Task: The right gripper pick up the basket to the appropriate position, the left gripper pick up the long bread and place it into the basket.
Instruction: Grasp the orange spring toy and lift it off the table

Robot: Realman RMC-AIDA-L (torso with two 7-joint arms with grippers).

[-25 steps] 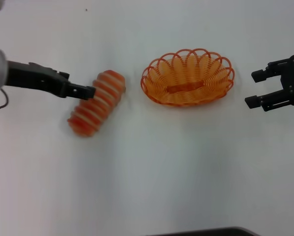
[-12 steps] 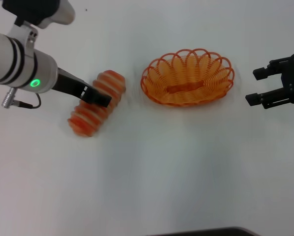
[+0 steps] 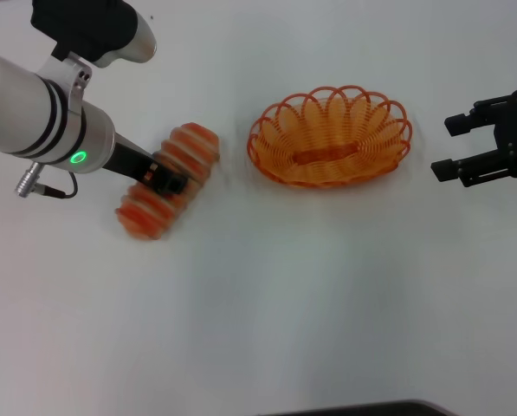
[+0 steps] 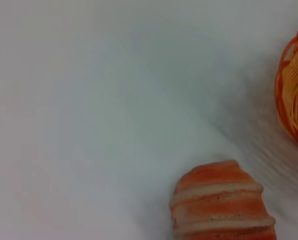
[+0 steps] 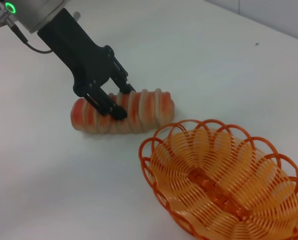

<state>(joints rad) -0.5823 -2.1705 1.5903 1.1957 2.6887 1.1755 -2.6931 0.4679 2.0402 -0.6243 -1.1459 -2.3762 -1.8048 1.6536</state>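
The long bread [image 3: 186,154], ribbed orange and cream, lies slanted on the white table left of the basket [image 3: 330,137]. My left gripper [image 3: 166,178] is down on the bread's middle, jaws wide apart with bread between them. The right wrist view shows this gripper [image 5: 121,101] straddling the bread [image 5: 146,106] beside the basket [image 5: 223,185]. The left wrist view shows one end of the bread [image 4: 221,200] and the basket's rim [image 4: 293,95]. My right gripper [image 3: 443,147] is open and empty, a short way right of the basket.
The white table [image 3: 267,303] bears nothing else. A dark edge [image 3: 362,409] shows at the near side of the head view.
My left arm has swung in over the bread and lowered its gripper onto the loaf's middle; the bread has shifted slightly. The right gripper and basket have not moved.
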